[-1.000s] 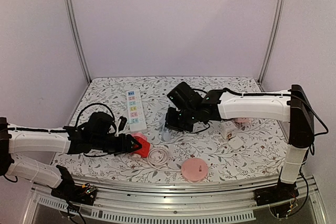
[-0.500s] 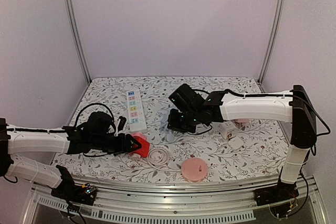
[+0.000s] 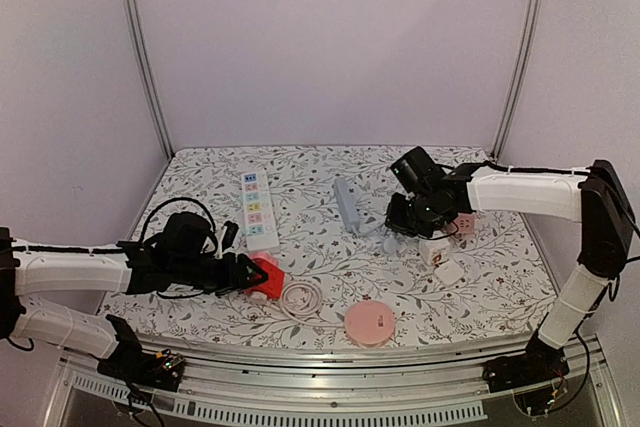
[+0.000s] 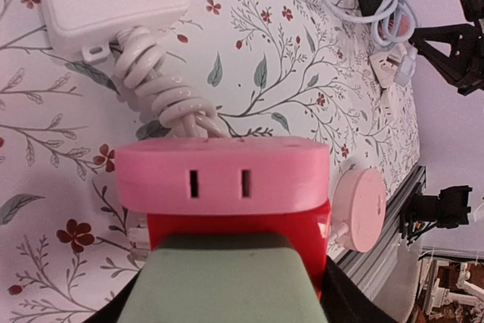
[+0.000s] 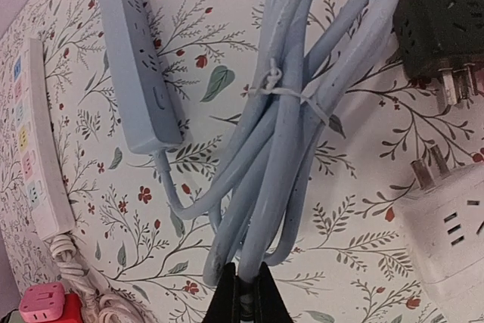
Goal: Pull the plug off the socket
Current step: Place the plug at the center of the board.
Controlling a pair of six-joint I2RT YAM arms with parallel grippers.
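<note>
At lower left my left jaws grip the red socket cube; right of centre, my right jaws pinch the blue cable.

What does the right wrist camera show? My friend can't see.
The right gripper pinches a bundle of pale blue cable that runs to a blue power strip on the flowery table. A black plug sits nearby.

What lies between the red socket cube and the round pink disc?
A coiled white cable lies between the red socket cube and the round pink disc; the top view shows it.
</note>
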